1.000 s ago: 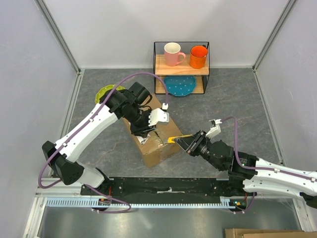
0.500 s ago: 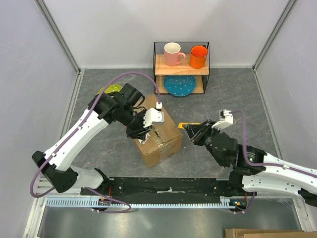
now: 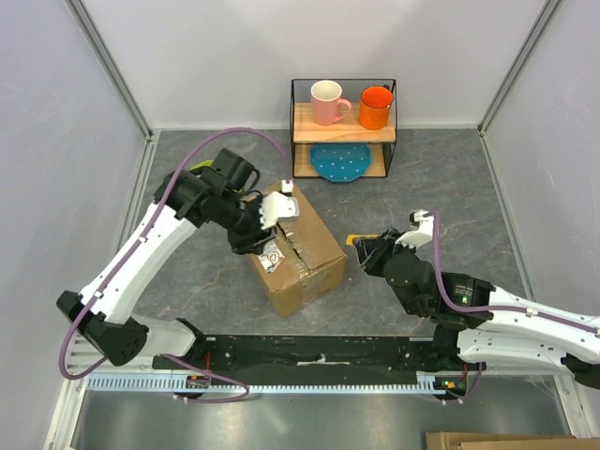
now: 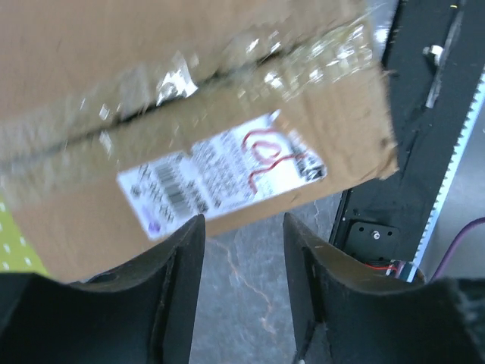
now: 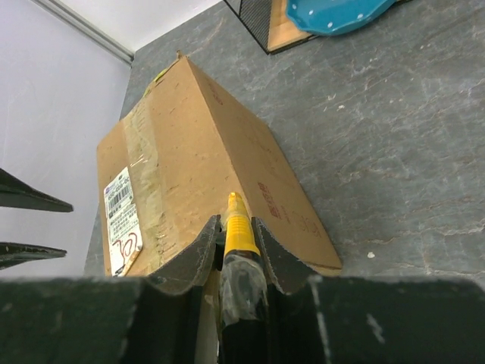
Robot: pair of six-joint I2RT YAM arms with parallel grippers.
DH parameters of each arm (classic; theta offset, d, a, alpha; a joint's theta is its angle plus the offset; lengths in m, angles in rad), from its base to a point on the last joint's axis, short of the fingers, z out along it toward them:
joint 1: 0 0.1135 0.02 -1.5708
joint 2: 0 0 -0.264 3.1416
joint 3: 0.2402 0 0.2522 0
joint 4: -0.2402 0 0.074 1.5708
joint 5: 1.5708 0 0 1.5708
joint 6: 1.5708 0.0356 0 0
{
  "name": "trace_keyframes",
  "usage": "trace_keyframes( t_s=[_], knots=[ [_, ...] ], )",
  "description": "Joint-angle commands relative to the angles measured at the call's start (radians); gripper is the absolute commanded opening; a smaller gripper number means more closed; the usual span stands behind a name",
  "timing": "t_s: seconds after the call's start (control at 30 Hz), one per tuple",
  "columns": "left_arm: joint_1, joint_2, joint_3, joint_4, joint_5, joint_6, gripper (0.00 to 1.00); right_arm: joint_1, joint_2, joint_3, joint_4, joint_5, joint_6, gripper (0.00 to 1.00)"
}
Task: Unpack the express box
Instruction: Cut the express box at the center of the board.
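Well, over on the left, the left tool hangs at the near-left edge of the express box. Its fingers are spread, with bare bench showing between them and nothing pinched. A sliver of a lime-green plate peeks out behind that arm.

The express box sits on the bench a little left of the middle, turned askew, between the two arms and in front of the wire rack. Its top is up and its white label, printed in black with red scrawl, lies near the corner under the left tool. Crinkled clear tape runs along the top seam, and a dark slit shows along it.

Behind the box, the rack holds a pink mug and an orange mug on its upper board, with a blue dotted plate underneath.

To the right, the right tool is pressed onto a yellow-and-black cutter. The cutter's yellow tip points toward the box's right side. From above it looks just clear of the cardboard, though I can't tell for certain whether it touches.
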State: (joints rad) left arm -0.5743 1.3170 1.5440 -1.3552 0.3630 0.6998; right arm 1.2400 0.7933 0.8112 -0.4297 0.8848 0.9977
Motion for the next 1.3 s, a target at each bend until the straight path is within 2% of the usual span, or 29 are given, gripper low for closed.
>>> trace_keyframes(
  t_s=[0.0,0.1,0.13,0.23,0.3,0.47,0.57,0.67,0.7,0.77,0.8,0.83,0.9,0.97,1.03,1.27],
  knots=[
    [-0.117,0.050,0.064,-0.163,0.143,0.212,0.56,0.004,-0.005,-0.004,-0.035,-0.032,0.070,0.00],
    [-0.167,0.065,0.044,-0.183,0.187,0.350,0.63,0.004,-0.017,-0.035,-0.041,-0.043,0.120,0.00],
    [-0.176,0.056,0.036,-0.182,0.200,0.389,0.70,0.003,-0.023,-0.041,-0.040,-0.041,0.131,0.00],
    [-0.183,0.083,0.059,-0.139,0.218,0.446,0.75,0.004,-0.069,-0.064,0.040,-0.056,0.113,0.00],
    [-0.183,0.117,0.083,-0.124,0.214,0.449,0.76,0.004,-0.074,-0.084,0.116,-0.092,0.090,0.00],
    [-0.185,0.188,0.130,-0.052,0.232,0.425,0.74,0.003,0.027,-0.046,0.149,-0.142,0.081,0.00],
    [-0.183,0.215,0.131,0.042,0.212,0.403,0.69,0.003,0.029,-0.052,0.163,-0.129,0.079,0.00],
    [-0.183,0.231,0.139,0.114,0.163,0.402,0.58,0.003,-0.008,-0.073,0.160,-0.109,0.091,0.00],
    [-0.182,0.255,0.166,0.097,0.166,0.433,0.47,0.004,-0.022,-0.082,0.158,-0.104,0.094,0.00],
    [-0.183,0.293,0.211,-0.018,0.188,0.477,0.38,0.004,-0.060,-0.104,0.149,-0.093,0.110,0.00],
    [-0.183,0.344,0.267,-0.077,0.207,0.522,0.28,0.003,-0.071,-0.110,0.135,-0.092,0.114,0.00],
    [-0.183,0.381,0.298,-0.152,0.211,0.552,0.24,0.001,-0.087,-0.119,0.131,-0.090,0.122,0.00],
    [-0.185,0.419,0.311,-0.185,0.173,0.507,0.22,0.001,-0.098,-0.127,0.123,-0.086,0.128,0.00],
    [-0.185,0.395,0.257,-0.185,0.159,0.599,0.20,0.003,-0.101,-0.132,0.115,-0.086,0.130,0.00],
    [-0.185,0.367,0.203,-0.183,0.175,0.629,0.14,0.003,-0.101,-0.127,0.114,-0.087,0.130,0.00],
    [-0.187,0.406,0.197,-0.183,0.148,0.589,0.08,0.003,-0.112,-0.127,0.111,-0.083,0.130,0.00]
  ],
)
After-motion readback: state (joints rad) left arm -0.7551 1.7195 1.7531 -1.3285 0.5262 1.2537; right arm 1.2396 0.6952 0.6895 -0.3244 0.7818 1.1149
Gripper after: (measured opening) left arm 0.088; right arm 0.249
